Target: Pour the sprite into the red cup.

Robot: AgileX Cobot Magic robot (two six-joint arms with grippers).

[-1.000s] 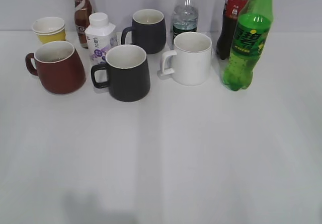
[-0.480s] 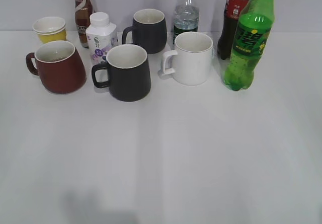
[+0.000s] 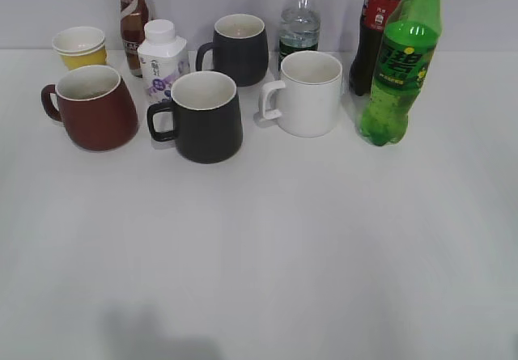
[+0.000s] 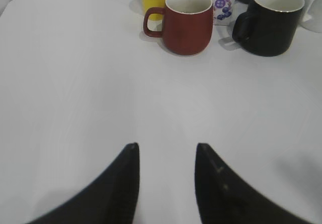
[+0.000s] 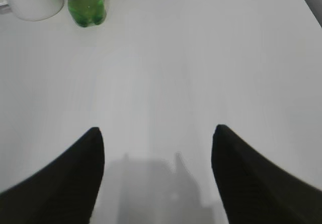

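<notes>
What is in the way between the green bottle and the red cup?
The white mug and a black mug stand in a row between the sprite and the red cup, so the bottle must travel over or in front of them.

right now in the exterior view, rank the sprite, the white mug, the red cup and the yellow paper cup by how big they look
1. sprite, tallest.
2. white mug and red cup: alike, no ranking.
3. yellow paper cup, smallest, though it stands farther back.

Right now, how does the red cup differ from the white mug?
The red cup is dark red-brown and widens toward its base; the white mug is white with straight sides. The red cup stands far left, the white mug near the sprite. Both are upright, handles pointing left.
</notes>
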